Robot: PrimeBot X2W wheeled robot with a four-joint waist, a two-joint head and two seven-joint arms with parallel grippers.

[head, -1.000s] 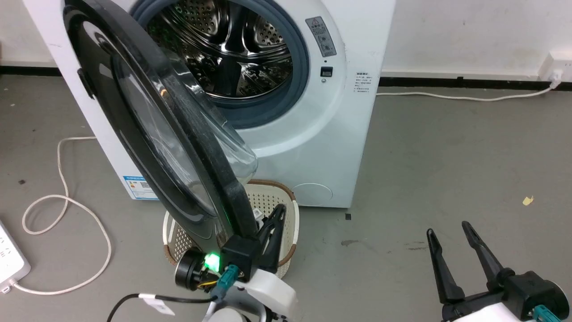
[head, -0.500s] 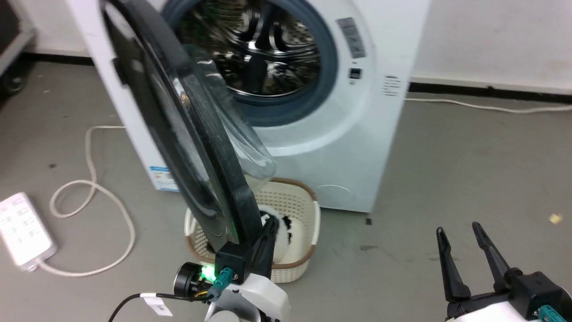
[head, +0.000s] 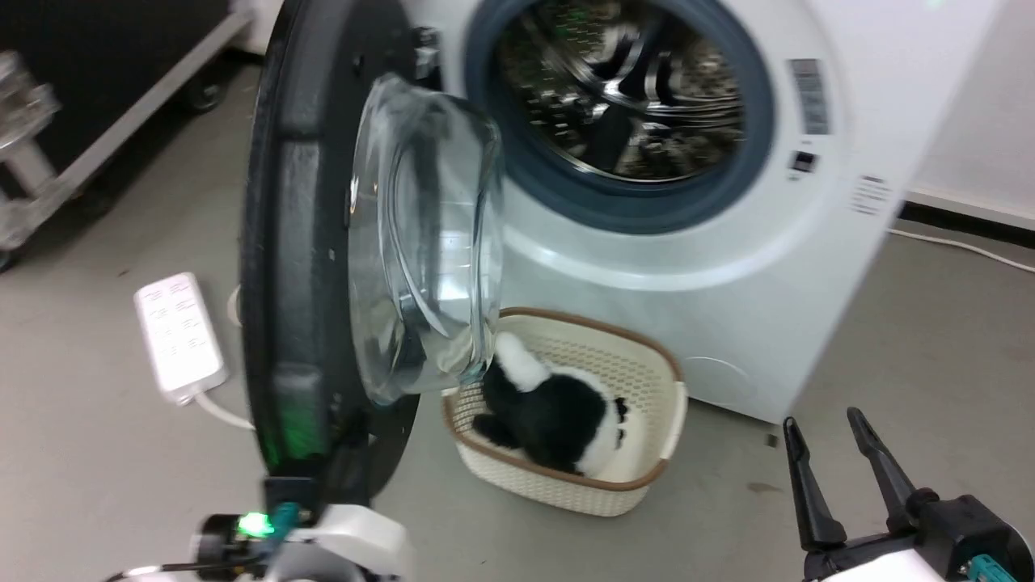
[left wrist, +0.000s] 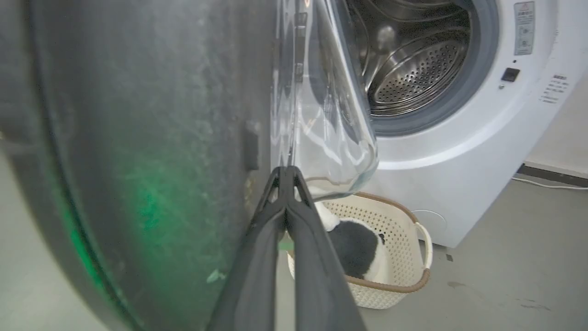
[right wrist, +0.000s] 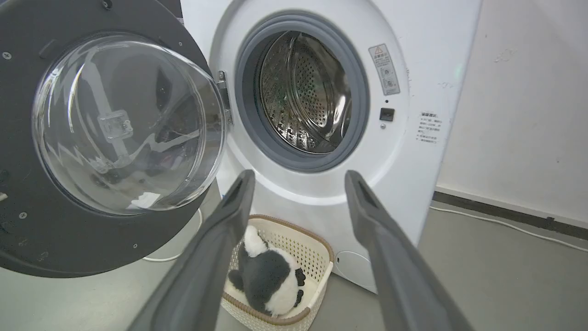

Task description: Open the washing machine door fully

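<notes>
The washing machine door [head: 295,202] stands swung out to the left of the white washing machine [head: 728,267], with its clear glass bowl [head: 420,234] bulging toward the steel drum [head: 631,89]. In the left wrist view my left gripper [left wrist: 285,171] is shut, its tips lying against the door's black inner face [left wrist: 138,138] beside the glass. My left wrist [head: 348,537] sits under the door's lower edge. My right gripper [head: 821,416] hangs open at the lower right, away from the machine. The right wrist view shows the door's inner side [right wrist: 27,230], its metal hinge [right wrist: 224,96] and my right gripper [right wrist: 299,174].
A cream basket [head: 647,453] holding a black-and-white plush [head: 558,412] stands on the floor just below the door and the machine's front. A white power strip [head: 178,335] lies left of the door. A dark wheeled cart [head: 97,81] is at the far left.
The door has swung further out to the left, so its glass bowl now faces the head view. My left gripper moved left with it. The head camera turned. The right gripper stayed open.
</notes>
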